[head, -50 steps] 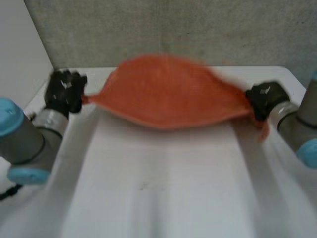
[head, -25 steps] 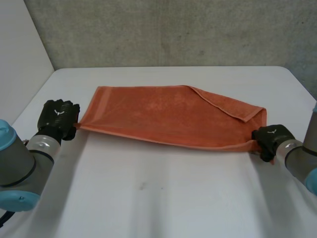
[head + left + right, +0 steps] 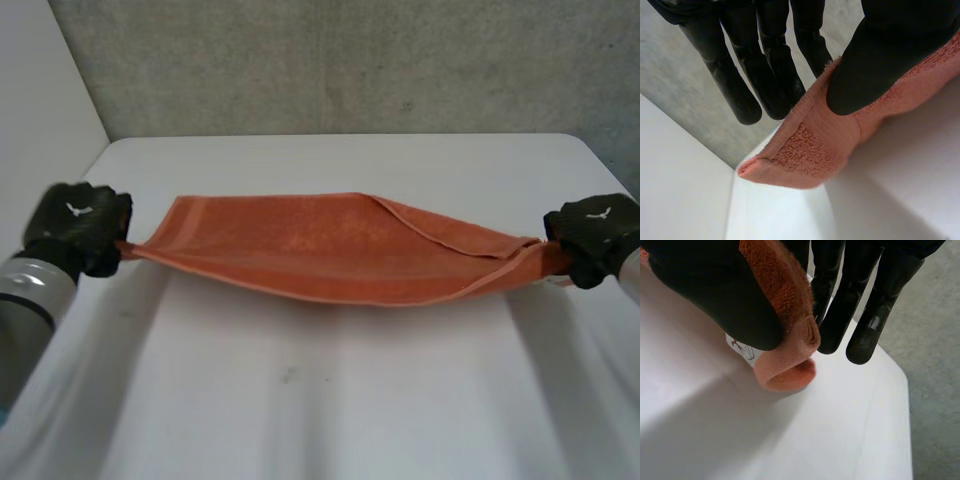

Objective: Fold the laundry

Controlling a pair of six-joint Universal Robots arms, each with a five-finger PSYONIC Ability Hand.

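- One white worktop (image 3: 330, 400) fills most of the head view, with rounded far corners and a few faint marks near its middle.
- Behind its far edge stands a rough grey wall (image 3: 350, 60).
- At the worktop's left side rises a plain white panel (image 3: 40, 90), meeting the grey wall in a corner.
- Grey floor (image 3: 935, 390) lies past the worktop's corner in the right wrist view.
- An orange towel (image 3: 300, 240) is stretched sideways between the two hands, over the far half of the worktop. It sags in a shallow curve and casts a shadow below its near edge; whether that edge touches the surface cannot be told. It lies doubled, and one layer's hem runs slantwise from the far edge to the right end.
- Part of the left arm (image 3: 30, 300), grey, comes in low at the left side.
- The left hand (image 3: 78, 225) is at the towel's left end. In its wrist view the thumb (image 3: 875, 65) presses the terry corner against straight fingers (image 3: 740, 95), so it is pinching the cloth, and the corner's folded tip pokes out past the thumb.
- The right hand (image 3: 595, 235) is at the towel's right end, near the worktop's right edge. Its thumb (image 3: 715, 295) clamps a rolled bunch of towel against the fingers (image 3: 875, 315), also a pinch.
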